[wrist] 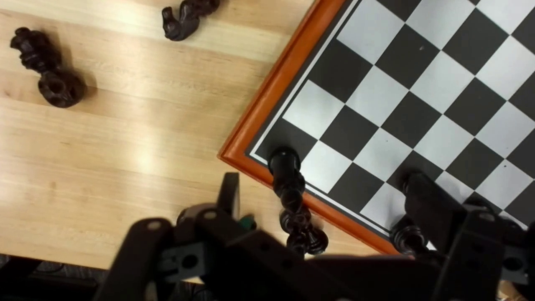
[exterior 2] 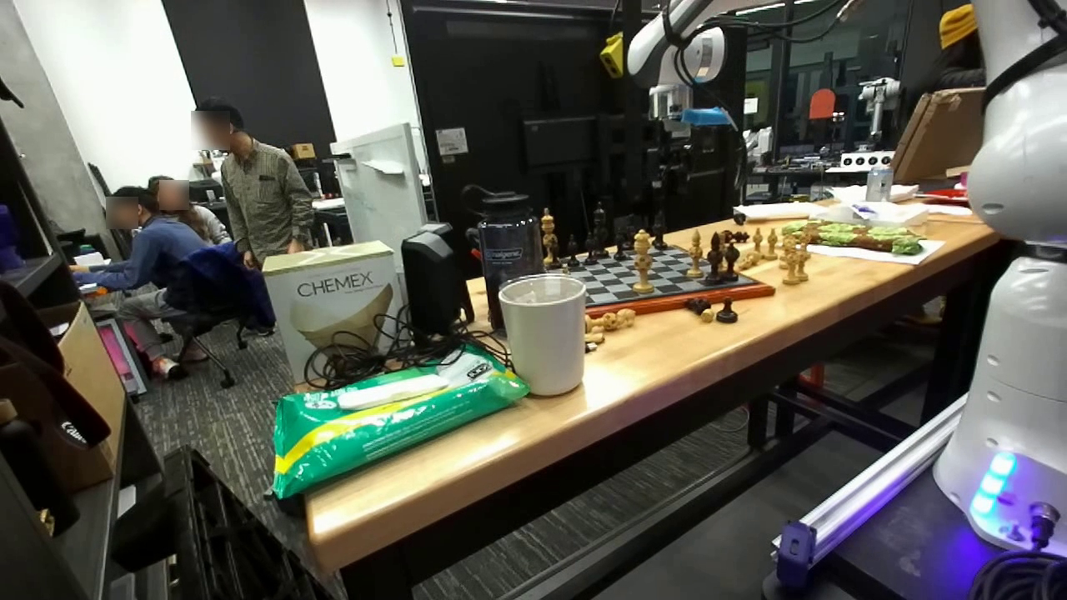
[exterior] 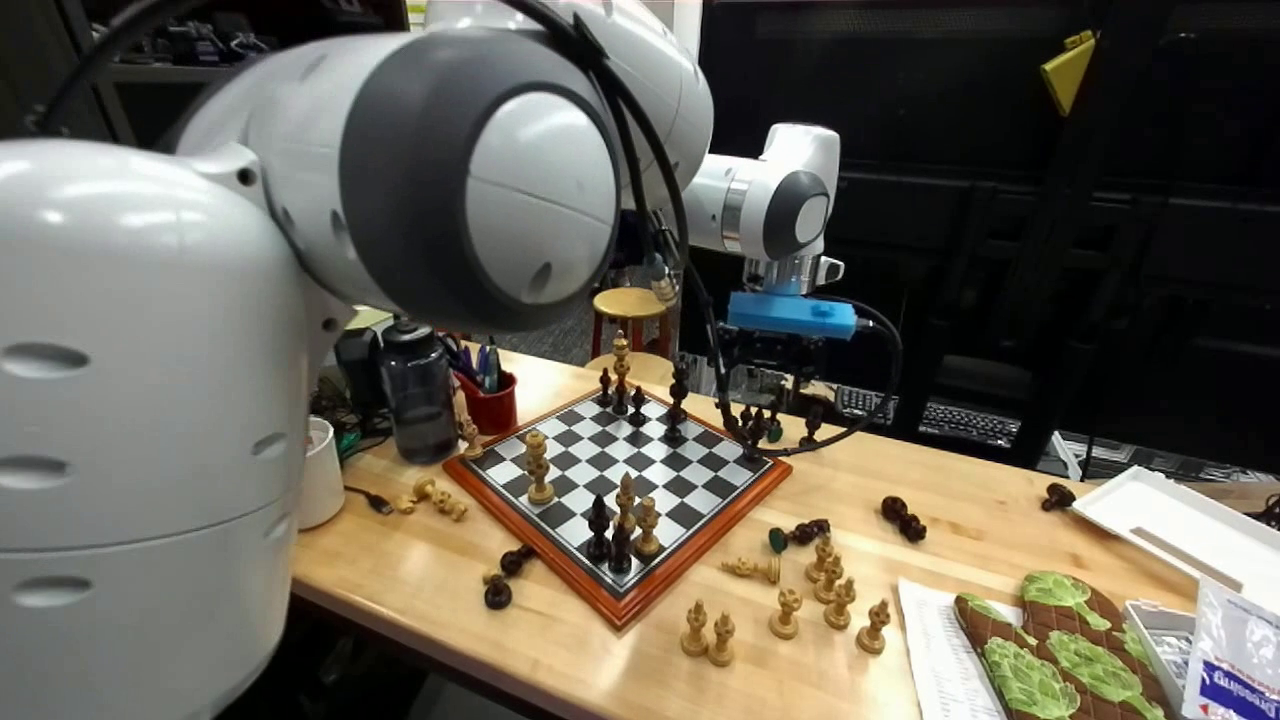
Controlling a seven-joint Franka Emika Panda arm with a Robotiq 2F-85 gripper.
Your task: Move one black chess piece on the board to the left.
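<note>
I see a wooden table (exterior: pixel 960 520) in both exterior views, my white arm (exterior: pixel 540 190) over it. An exterior view alone shows three people (exterior 2: pixel 267 196) at the far left, one of them standing. The chessboard (exterior: pixel 650 460) lies on the table, its reddish-brown border visible in every view. My gripper (wrist: pixel 324 184) is too dark to read in both exterior views, but the wrist view shows its two fingers wide apart, one upright black chess piece (wrist: pixel 288 177) at the board's corner seen between them. In that view two more black pieces (wrist: pixel 48 67) lie on the table, far left. In an exterior view I count eight light pieces (exterior: pixel 785 612) right of the board: seven upright, one lying.
</note>
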